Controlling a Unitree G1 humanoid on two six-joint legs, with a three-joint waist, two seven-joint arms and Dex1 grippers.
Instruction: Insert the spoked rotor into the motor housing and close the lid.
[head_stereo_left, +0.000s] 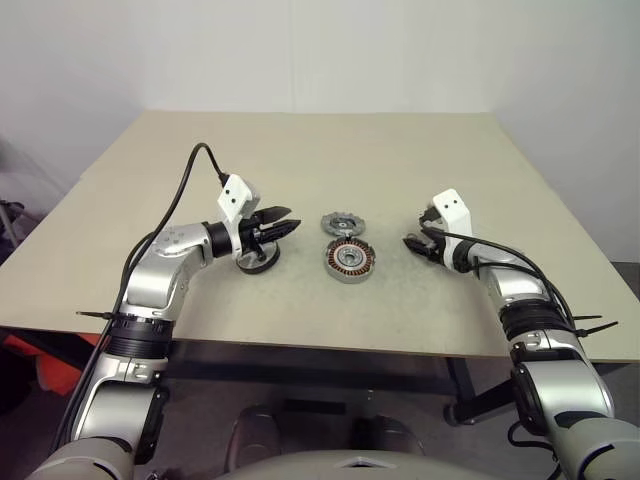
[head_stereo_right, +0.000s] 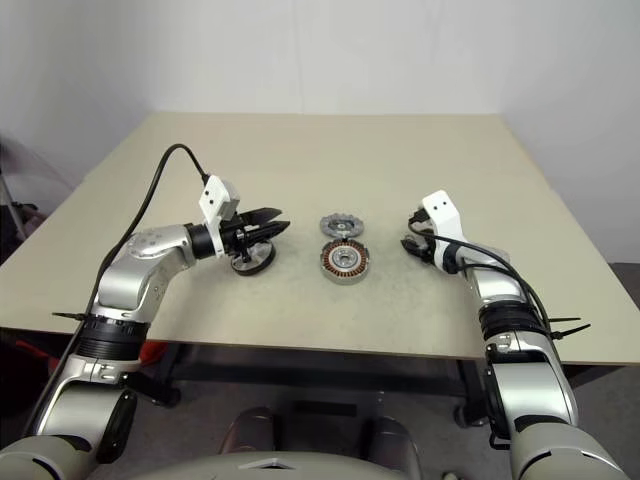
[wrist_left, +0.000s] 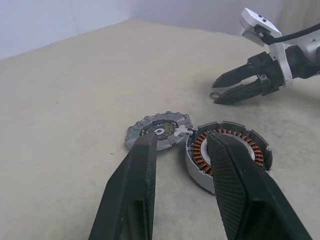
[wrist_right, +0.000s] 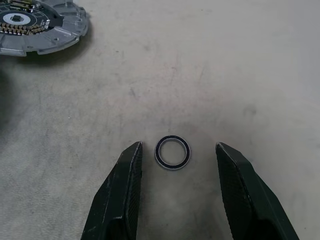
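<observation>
Your right gripper (wrist_right: 175, 192) is straddling a small ring (wrist_right: 172, 152), jaws apart; your left gripper (wrist_left: 182, 150) is hovering parted, grasping nothing.

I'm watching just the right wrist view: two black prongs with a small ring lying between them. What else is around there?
Observer: A motor housing with copper windings lies to the left of your right claw.
Operator: Is there a second claw?
Observer: Yes, the left claw hovers above a round dark part on the housing's other side.
Operator: Is it holding anything?
Observer: No, its fingers stand apart with nothing between them.
Operator: Anything else?
Observer: The lid lies right beside the housing.
</observation>
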